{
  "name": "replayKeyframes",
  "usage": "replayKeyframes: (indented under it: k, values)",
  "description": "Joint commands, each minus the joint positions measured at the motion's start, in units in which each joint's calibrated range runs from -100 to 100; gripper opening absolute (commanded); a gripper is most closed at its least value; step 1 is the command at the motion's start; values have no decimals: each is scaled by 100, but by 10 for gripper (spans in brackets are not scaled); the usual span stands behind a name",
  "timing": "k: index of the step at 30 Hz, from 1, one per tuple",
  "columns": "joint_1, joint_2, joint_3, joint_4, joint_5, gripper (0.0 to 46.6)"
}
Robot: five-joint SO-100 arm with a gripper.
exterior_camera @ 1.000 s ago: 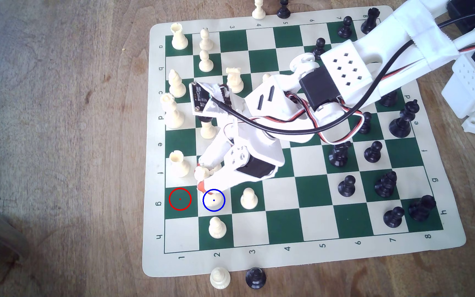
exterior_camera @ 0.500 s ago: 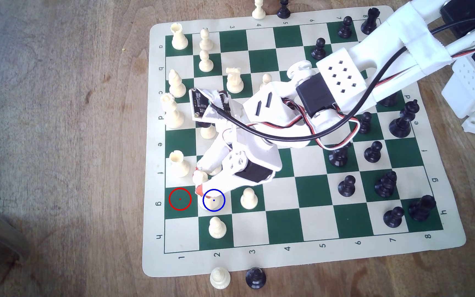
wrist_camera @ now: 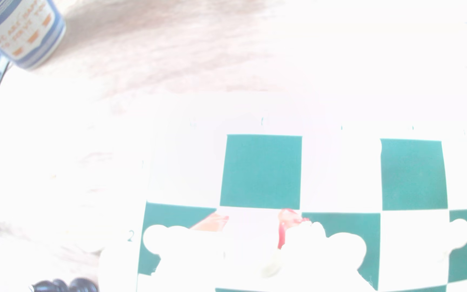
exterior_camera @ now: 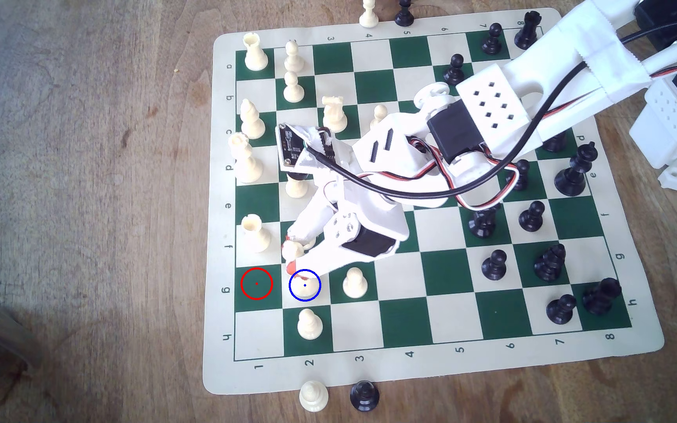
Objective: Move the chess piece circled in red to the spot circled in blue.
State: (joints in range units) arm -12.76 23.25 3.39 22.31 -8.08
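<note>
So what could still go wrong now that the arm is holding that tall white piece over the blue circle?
The chess piece sits tilted between the gripper fingers, base at the spot, so it might topple on release.

The cream rook and two pawns stand on neighbouring squares; opening or withdrawing could knock one.

The wrist view is washed out, so it shows little of the grip.

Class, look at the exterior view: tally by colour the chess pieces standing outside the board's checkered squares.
Cream pieces: 2
Black pieces: 2
Total: 4
</note>
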Motion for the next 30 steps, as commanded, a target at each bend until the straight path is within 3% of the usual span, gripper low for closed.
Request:
replayKeyframes:
  k: [1, 17, 24, 26, 27, 30]
  values:
    - [13, -390, 6, 496, -39, 178]
    - [28, -848, 24, 726, -93, 158]
    - [-50, -1918, -221, 1659, -78, 150]
    - [-73, -2232, -185, 1921, -63, 111]
    - [-97, -2605, 33, 2003, -54, 1]
    - [-66, -3361, 667, 1888, 24, 1]
